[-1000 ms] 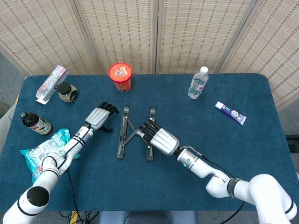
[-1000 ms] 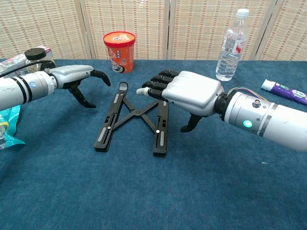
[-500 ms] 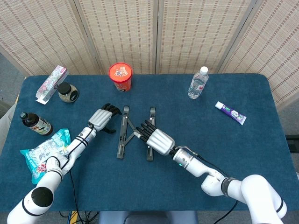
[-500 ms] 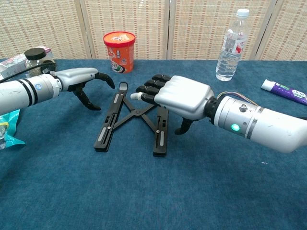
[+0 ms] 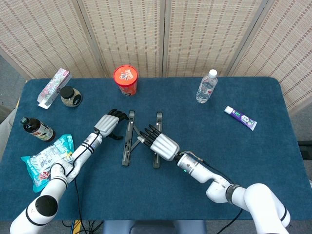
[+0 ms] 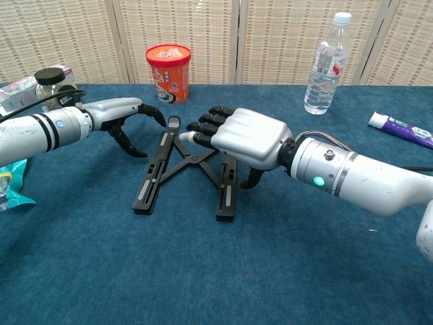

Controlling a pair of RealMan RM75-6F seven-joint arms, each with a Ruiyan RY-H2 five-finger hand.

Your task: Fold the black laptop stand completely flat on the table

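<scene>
The black laptop stand (image 5: 126, 148) lies low on the blue table, two rails joined by crossed bars (image 6: 150, 186). My left hand (image 5: 108, 124) hovers just left of the far end of the left rail, fingers spread and curved, holding nothing (image 6: 125, 112). My right hand (image 5: 161, 142) is over the right rail and the crossed bars, its fingers reaching toward the middle and its thumb hanging down beside the right rail (image 6: 240, 139). It covers part of that rail. I see nothing held in it.
A red cup (image 5: 126, 79) stands behind the stand. A water bottle (image 5: 206, 87) and a toothpaste tube (image 5: 240, 117) are at the back right. A jar (image 5: 71, 96), a box (image 5: 53, 87), a brown bottle (image 5: 36, 129) and a snack bag (image 5: 48, 158) are at the left.
My left hand has moved right, closer to the left rail's far end. My right hand has slid left, further over the right rail and the crossed bars. The stand has not moved.
</scene>
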